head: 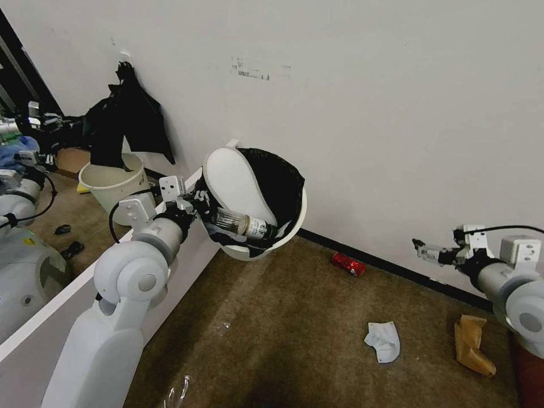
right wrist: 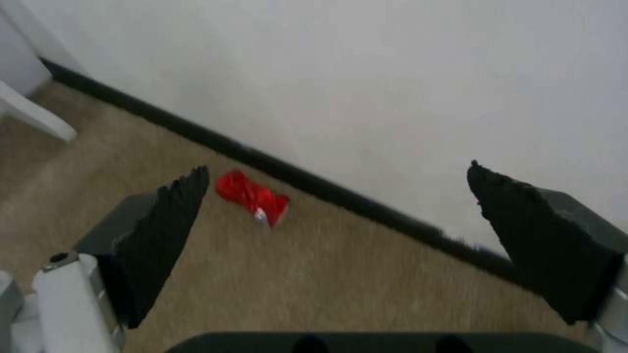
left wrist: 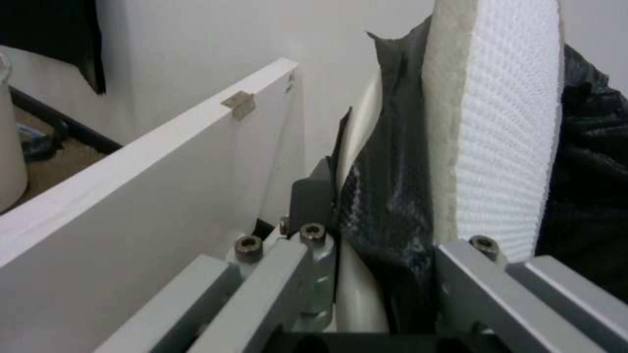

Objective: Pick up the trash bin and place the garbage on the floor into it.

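My left gripper (head: 199,207) is shut on the rim of the trash bin (head: 294,224), a white bin lined with a black bag, and holds it tilted above the floor (head: 283,317). Inside it lie a white slipper (head: 233,180) and a plastic bottle (head: 245,224). In the left wrist view the left gripper (left wrist: 366,274) clamps the bag-covered rim of the trash bin (left wrist: 356,299) beside the slipper (left wrist: 504,147). My right gripper (head: 422,249) hangs open and empty above the carpet, right of a crushed red can (head: 348,264). The right wrist view has the right gripper (right wrist: 337,169) open, with the can (right wrist: 252,196) beyond it.
A crumpled pale blue face mask (head: 383,341) and tan crumpled paper (head: 473,344) lie on the carpet at the front right. A white board (head: 68,300) runs along my left side. Beyond it stand a pale unlined bucket (head: 113,184) and hanging black cloth (head: 127,122). A black skirting strip (head: 396,269) lines the wall.
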Controlling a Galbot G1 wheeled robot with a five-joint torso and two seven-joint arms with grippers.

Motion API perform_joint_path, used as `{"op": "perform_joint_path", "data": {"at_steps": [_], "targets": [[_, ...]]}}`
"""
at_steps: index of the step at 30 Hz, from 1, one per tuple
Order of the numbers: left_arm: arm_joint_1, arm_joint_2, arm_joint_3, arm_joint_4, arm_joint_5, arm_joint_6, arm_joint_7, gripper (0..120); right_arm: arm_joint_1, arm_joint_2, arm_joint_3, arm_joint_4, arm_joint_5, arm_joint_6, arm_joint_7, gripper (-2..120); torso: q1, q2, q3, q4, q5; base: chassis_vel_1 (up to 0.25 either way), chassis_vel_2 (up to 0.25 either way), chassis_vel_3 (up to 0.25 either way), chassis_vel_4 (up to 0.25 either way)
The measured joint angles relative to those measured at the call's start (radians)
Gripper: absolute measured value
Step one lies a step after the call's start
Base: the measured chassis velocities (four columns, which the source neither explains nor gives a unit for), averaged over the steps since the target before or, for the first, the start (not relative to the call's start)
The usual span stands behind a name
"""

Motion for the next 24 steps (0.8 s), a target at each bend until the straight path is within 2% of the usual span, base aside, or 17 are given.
{"op": "perform_joint_path", "data": {"at_steps": [9,14,24], "targets": [[0.003,-0.003,0.001,-0.001,0.003,-0.002,0.001,4,-0.049,0.017,-0.013,-0.065,-0.015,0.005,-0.008,100,0.000,0.000,0.000,-0.0001,0.0001,0.000,0.000,0.000,0.000],[0.012,-0.001,-0.004,-0.013,0.003,-0.003,0.002,4,-0.068,0.033,-0.028,-0.166,-0.045,0.027,-0.020,100,0.000,0.000,0.000,-0.0001,0.0001,0.000,0.000,0.000,0.000],[0.017,0.001,-0.009,-0.017,0.003,-0.004,0.003,4,-0.080,0.050,-0.057,-0.259,-0.102,0.064,-0.051,100,0.000,0.000,0.000,0.0000,0.0001,0.000,0.000,0.000,0.000]]}}
